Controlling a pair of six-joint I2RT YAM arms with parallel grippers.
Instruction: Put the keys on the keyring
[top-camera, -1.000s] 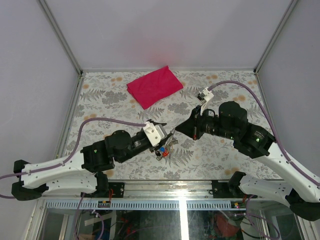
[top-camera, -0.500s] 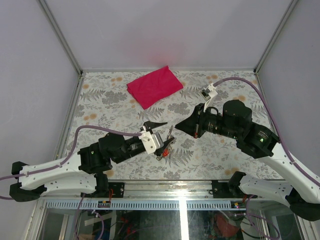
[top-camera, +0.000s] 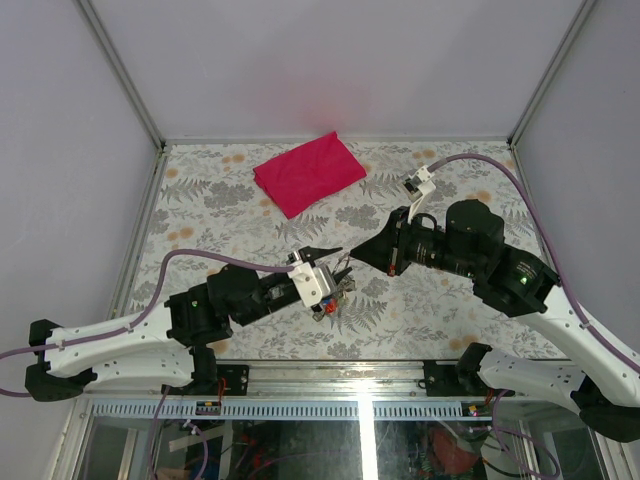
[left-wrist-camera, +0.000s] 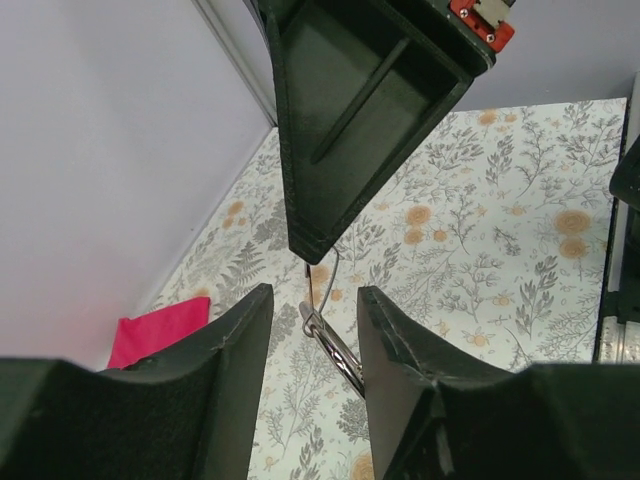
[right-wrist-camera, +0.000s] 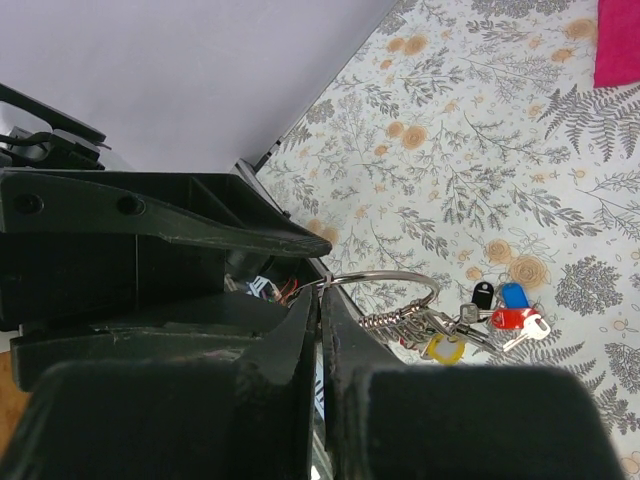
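keyring (right-wrist-camera: 390, 272) sits mid-table toward the near edge, between the two gripper tips. its thin silver loop is nipped at one end by the right gripper (right-wrist-camera: 322, 300), fingers pressed together on the wire. the rest of the loop sticks out free past the tips.

off the far end of the loop hangs a bunch: the red key (right-wrist-camera: 508, 319) and blue key (right-wrist-camera: 514, 295) touching each other, a black-headed key (right-wrist-camera: 483, 294) just beside the blue one, and a yellow tag (right-wrist-camera: 443, 349) near them. red and blue heads sit in the cluster with the others, but cannot tell if their holes are actually threaded on the wire. cannot tell if the bunch touches the table (top-camera: 230, 210).

left gripper (left-wrist-camera: 314, 300) faces the right one nose to nose, fingers spread. the ring wire and a silver shank show in the gap between them, with no clear contact on either pad. the right finger's tip comes down just above that gap.

magenta cloth (top-camera: 308, 172) lies folded at the far side of the floral table, well apart from the keys.
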